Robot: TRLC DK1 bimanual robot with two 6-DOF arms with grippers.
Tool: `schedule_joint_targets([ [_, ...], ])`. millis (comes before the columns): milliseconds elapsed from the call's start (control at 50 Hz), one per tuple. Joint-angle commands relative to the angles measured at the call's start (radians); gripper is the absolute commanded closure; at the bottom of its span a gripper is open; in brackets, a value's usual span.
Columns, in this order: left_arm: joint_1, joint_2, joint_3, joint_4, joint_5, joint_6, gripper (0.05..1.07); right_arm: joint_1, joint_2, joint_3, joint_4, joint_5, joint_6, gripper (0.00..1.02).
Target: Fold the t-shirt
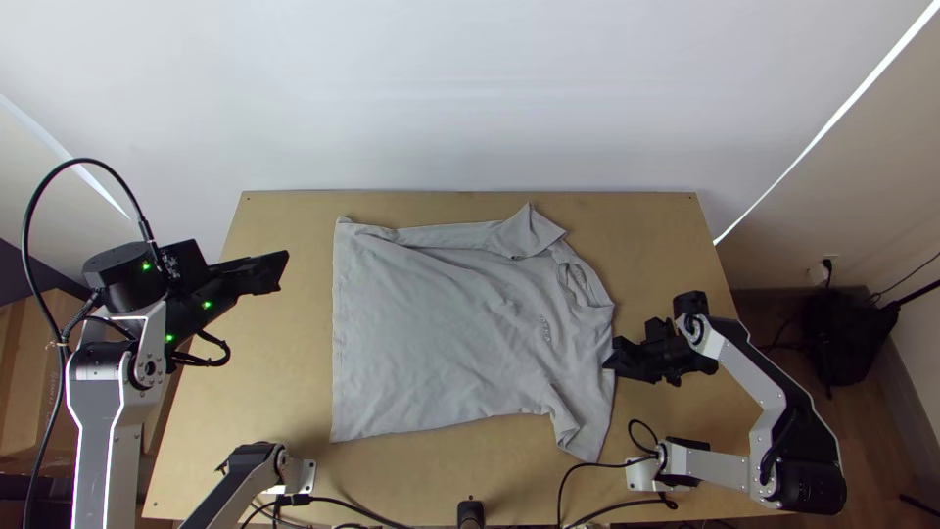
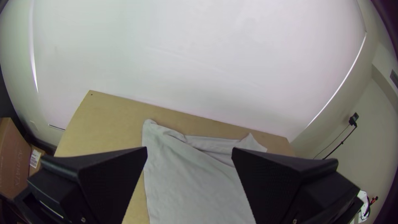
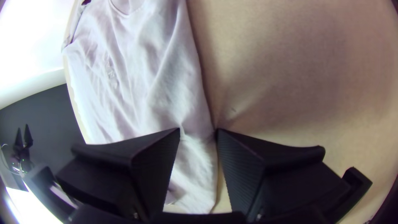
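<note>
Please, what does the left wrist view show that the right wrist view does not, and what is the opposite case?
Left wrist view: a cardboard box, a thin dark stand by the wall, and the hem corner of the t-shirt.

Right wrist view: the round neckline, small pale chest marks, and the right gripper open at the shirt's edge.

Shared: the grey shirt, the light wooden table, and the left gripper, open; the right wrist view has it farther off.
</note>
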Motion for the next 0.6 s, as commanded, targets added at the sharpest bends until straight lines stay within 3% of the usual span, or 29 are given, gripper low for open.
schedule_joint_targets([
  [0, 0.007, -0.013, -0.022, 0.002, 0.012, 0.03, 0.1, 0.036, 0.028, -0.032, 0.017, 0.02, 0.036, 0.66],
  [40, 0.007, -0.012, -0.026, -0.001, 0.012, 0.04, 0.1, 0.05, 0.031, -0.032, 0.017, 0.032, 0.036, 0.68],
  [160, 0.0, 0.011, -0.039, -0.09, 0.012, 0.151, 0.1, 0.064, 0.019, -0.043, 0.064, 0.089, 0.031, 1.0],
  [400, -0.065, 0.026, -0.139, -0.406, 0.012, 0.528, 0.1, 0.062, 0.011, -0.049, 0.061, 0.096, 0.019, 1.0],
  [580, -0.068, 0.072, -0.223, -0.592, -0.002, 0.711, 0.1, 0.057, 0.012, -0.049, 0.061, 0.095, 0.016, 1.0],
])
